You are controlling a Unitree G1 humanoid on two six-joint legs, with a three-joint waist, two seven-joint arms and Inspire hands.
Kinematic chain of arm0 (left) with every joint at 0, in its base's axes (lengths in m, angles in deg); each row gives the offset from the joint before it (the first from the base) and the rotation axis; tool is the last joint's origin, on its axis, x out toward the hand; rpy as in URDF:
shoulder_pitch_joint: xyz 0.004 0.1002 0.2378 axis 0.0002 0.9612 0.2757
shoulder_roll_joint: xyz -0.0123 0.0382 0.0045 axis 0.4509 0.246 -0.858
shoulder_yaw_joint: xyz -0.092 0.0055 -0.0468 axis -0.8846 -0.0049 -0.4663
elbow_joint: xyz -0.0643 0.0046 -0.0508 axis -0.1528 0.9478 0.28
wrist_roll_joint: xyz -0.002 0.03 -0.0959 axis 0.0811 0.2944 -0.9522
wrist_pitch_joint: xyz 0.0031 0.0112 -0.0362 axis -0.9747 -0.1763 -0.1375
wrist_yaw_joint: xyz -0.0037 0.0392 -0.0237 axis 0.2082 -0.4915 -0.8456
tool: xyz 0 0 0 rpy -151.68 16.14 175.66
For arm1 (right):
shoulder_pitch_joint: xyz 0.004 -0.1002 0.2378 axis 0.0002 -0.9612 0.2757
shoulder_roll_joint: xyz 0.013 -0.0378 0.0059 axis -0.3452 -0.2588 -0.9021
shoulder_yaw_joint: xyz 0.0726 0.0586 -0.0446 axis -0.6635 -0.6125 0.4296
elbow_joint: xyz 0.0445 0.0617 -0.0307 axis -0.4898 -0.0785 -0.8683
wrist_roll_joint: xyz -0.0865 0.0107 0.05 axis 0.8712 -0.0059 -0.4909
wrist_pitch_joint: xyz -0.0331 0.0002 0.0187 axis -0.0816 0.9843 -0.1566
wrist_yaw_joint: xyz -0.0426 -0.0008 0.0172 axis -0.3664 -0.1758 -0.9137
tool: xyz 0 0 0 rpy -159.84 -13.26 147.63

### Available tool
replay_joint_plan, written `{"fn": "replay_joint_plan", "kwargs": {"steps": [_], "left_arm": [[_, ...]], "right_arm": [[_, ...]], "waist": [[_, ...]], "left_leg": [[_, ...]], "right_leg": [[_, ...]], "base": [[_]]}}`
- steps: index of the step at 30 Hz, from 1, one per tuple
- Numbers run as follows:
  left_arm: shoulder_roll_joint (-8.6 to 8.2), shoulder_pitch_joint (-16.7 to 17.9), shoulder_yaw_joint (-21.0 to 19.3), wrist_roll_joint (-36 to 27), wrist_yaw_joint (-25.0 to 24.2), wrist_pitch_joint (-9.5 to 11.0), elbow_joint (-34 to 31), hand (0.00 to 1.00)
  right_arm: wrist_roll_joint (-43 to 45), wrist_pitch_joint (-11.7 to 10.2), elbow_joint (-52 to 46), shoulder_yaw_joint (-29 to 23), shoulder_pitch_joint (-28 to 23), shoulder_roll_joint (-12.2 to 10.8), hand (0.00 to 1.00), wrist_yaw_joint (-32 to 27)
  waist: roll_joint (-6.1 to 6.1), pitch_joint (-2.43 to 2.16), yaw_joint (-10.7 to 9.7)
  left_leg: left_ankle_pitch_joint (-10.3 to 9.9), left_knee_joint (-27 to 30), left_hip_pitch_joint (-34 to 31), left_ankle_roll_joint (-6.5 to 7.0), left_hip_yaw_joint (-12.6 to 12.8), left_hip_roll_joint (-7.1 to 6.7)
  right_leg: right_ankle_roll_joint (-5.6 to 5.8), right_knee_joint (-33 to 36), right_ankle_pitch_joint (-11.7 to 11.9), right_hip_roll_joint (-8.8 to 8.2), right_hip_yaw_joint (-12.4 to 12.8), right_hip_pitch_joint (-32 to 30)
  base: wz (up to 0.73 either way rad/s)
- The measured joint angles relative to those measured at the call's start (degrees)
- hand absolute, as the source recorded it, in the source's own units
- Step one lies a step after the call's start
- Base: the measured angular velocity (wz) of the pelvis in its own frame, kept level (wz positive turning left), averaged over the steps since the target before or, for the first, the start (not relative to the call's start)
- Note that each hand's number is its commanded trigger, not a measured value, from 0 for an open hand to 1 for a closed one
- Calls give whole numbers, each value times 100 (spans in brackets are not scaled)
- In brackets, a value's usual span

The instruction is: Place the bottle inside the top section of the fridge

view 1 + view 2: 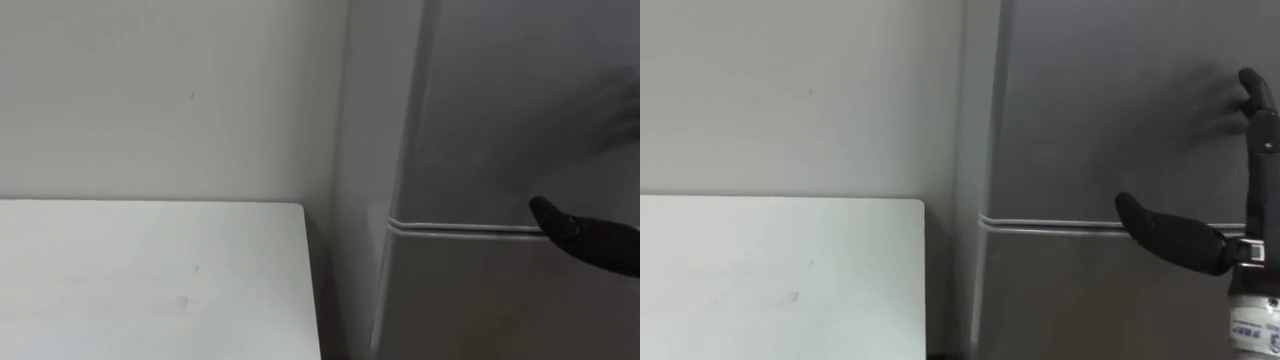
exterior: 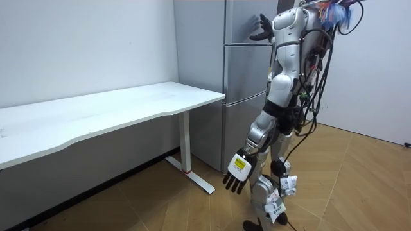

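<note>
The right hand point(image 1: 1170, 238), spread and grasping nothing, is up at the upper fridge door point(image 1: 1110, 100), stiff and probably seal-held, best hooked by its edge; the left hand point(image 2: 237, 172) hangs relaxed.

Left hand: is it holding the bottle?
No, in the room view the left hand hangs open and empty beside the robot's leg.

Basically a bare test room done up as a home: a grey fridge point(image 2: 244, 77) is stood against plain white walls point(image 2: 83, 45), a white desk point(image 2: 128, 106) set beside it, parquet point(image 2: 359, 186) laid in front.
</note>
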Motion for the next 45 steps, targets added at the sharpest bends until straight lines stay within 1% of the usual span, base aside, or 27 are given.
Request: {"fn": "replay_joint_plan", "kwargs": {"steps": [2, 3, 4, 5, 6, 8, 11, 12, 15, 18, 20, 22, 23, 25, 27, 29, 31, 32, 35, 36, 38, 39, 40, 41, 42, 43, 45], "left_arm": [[-1, 22, -129, -22, -21, 5, 5, 0], [1, 32, -174, -31, -20, 12, 10, 0], [1, 61, -249, -91, -20, 39, 13, 0], [-1, 67, -324, -112, -20, 78, 15, 0], [0, 68, -344, -113, -16, 94, 13, 0], [-1, 71, -396, -110, -11, 115, 11, 0], [-12, 59, -499, -110, -11, 124, -47, 0], [-12, 59, -514, -110, -11, 125, -67, 0], [-11, 56, -555, -115, -6, 173, -115, 0], [-20, 58, -554, -114, 7, 184, -114, 0], [-57, 76, -554, -114, 19, 182, -145, 0], [-132, 118, -555, -124, 79, 180, -180, 0], [-153, 127, -553, -172, 127, 180, -170, 0], [-153, 109, -553, -250, 214, 182, -158, 0], [-161, 98, -551, -379, 262, 182, -130, 0], [-162, 125, -551, -703, 286, 178, -110, 0], [-163, 152, -550, -826, 333, 177, -127, 0], [-165, 163, -549, -906, 342, 171, -168, 0], [-166, 160, -544, -905, 361, 171, -150, 0], [-170, 160, -536, -906, 388, 171, -142, 0], [-180, 129, -423, -939, 461, 169, -97, 0], [-195, 126, -401, -986, 461, 169, -101, 0], [-231, 121, -349, -1021, 463, 169, -106, 0], [-244, 120, -323, -1022, 467, 169, -104, 0], [-293, 117, -320, -1026, 475, 169, -104, 0], [-346, 112, -314, -1026, 481, 169, -104, 0], [-377, 107, -301, -1025, 484, 170, -99, 0]], "right_arm": [[-63, 50, 127, -382, -15, 45, 0, -177], [-98, 50, 181, -458, -16, 81, 0, -234], [-205, 87, 232, -577, -24, 169, 0, -324], [-253, 100, 234, -736, -60, 223, 0, -393], [-268, 100, 234, -803, -79, 239, 0, -436], [-342, 126, 242, -973, -139, 278, 0, -557], [-533, 147, 286, -1171, -313, 310, 0, -632], [-595, 147, 311, -1199, -343, 321, 0, -641], [-782, 148, 423, -1300, -490, 323, 0, -724], [-879, 145, 757, -1311, -613, 322, 0, -748], [-879, 168, 969, -1349, -744, 315, 0, -747], [-877, 230, 1069, -1346, -925, 307, 0, -748], [-867, 229, 1142, -1333, -966, 284, 0, -776], [-859, 222, 1393, -1311, -1068, 209, 0, -863], [-870, 267, 1568, -1289, -1192, 91, 0, -915], [-876, 283, 1629, -1251, -1412, -99, 0, -1015], [-873, 274, 1895, -1092, -1575, -131, 0, -1070], [-889, 309, 2041, -1038, -1641, -207, 0, -1070], [-892, 344, 2281, -839, -1763, -357, 0, -1068], [-885, 345, 2527, -730, -1809, -420, 0, -1066], [-867, 367, 3118, -525, -1807, -586, 0, -1061], [-866, 378, 3249, -443, -1812, -608, 0, -1059], [-852, 376, 3534, -281, -1824, -649, 0, -1035], [-820, 376, 3691, -214, -1826, -657, 0, -1023], [-726, 380, 4025, -163, -1829, -713, 0, -956], [-705, 389, 4281, -91, -1846, -747, 0, -911], [-700, 400, 4593, 72, -1859, -755, 0, -832]], "waist": [[-16, -10, -76], [-17, -11, -96], [-13, -8, -136], [5, 8, -163], [5, 12, -175], [20, 13, -281], [7, 19, -299], [13, 15, -304], [-8, 28, -309], [2, 23, -313], [1, 22, -318], [11, 31, -294], [38, 24, -276], [40, 19, -272], [42, 19, -261], [47, 20, -274], [18, 19, -281], [7, 23, -255], [29, 27, -262], [39, 31, -258], [92, 39, -269], [100, 36, -268], [172, 23, -258], [173, 22, -262], [212, -3, -259], [223, -27, -259], [283, -21, -259]], "left_leg": [[0, -6, -4, 1, -18, -9], [0, -8, -1, 1, -15, -9], [-1, -11, 3, 2, -23, -10], [-2, -16, 4, 2, -24, -10], [-2, -22, 5, 2, -23, -10], [-2, -42, 11, 1, -10, -8], [-3, -42, 14, -2, 1, -1], [-4, -42, 15, -2, 2, -1], [-4, -55, 17, -2, 5, -9], [-4, -54, 16, -1, 29, -10], [-8, -78, 9, 3, 35, -11], [-8, -118, 8, 4, 72, -11], [-7, -127, 15, 4, 89, -8], [-6, -125, 22, 1, 105, 2], [-4, -128, 19, -1, 126, 6], [-4, -124, 12, -1, 128, 4], [-4, -114, 23, -1, 127, -1], [-5, -114, 23, -1, 128, -3], [-6, -121, 44, 1, 128, -9], [-7, -137, 89, 1, 127, -12], [-15, -144, 108, 2, 127, -12], [-17, -157, 108, 3, 128, -12], [-18, -184, 111, 5, 135, -13], [-18, -195, 115, 6, 139, -14], [-18, -207, 121, 6, 142, -16], [-18, -209, 122, 7, 138, -20], [-17, -211, 108, 6, 136, -20]], "right_leg": [[12, -8, -12, -2, -12, 0], [15, -5, -16, -2, -12, 2], [21, -1, -29, -3, -12, 2], [23, -4, -35, -2, -7, -1], [24, -4, -38, -1, -6, -3], [24, -44, -47, 7, -10, 9], [23, -68, -47, 15, -1, 14], [23, -71, -47, 15, 4, 14], [24, -71, -48, 12, 17, 5], [26, -67, -50, 11, 38, 2], [32, -62, -55, 9, 38, -17], [34, -51, -56, 11, 63, -50], [33, -49, -56, 15, 80, -84], [30, -48, -54, 22, 83, -83], [27, -43, -55, 23, 83, -82], [26, -65, -58, 19, 66, -53], [32, -82, -64, 15, 61, -25], [36, -79, -70, 13, 66, -35], [39, -82, -73, 9, 67, -28], [43, -80, -76, 8, 69, -18], [45, -83, -87, 5, 69, -6], [46, -80, -87, 6, 74, -11], [46, -79, -87, 6, 84, -27], [47, -76, -87, 6, 87, -28], [47, -69, -87, 6, 88, -26], [52, -61, -91, 3, 82, -21], [52, -60, -94, 4, 78, -21]], "base": [[6], [0], [0], [0], [0], [0], [-2], [-3], [-1], [-1], [0], [-4], [-7], [-4], [-2], [0], [2], [0], [0], [0], [0], [0], [0], [0], [0], [0], [0]]}}
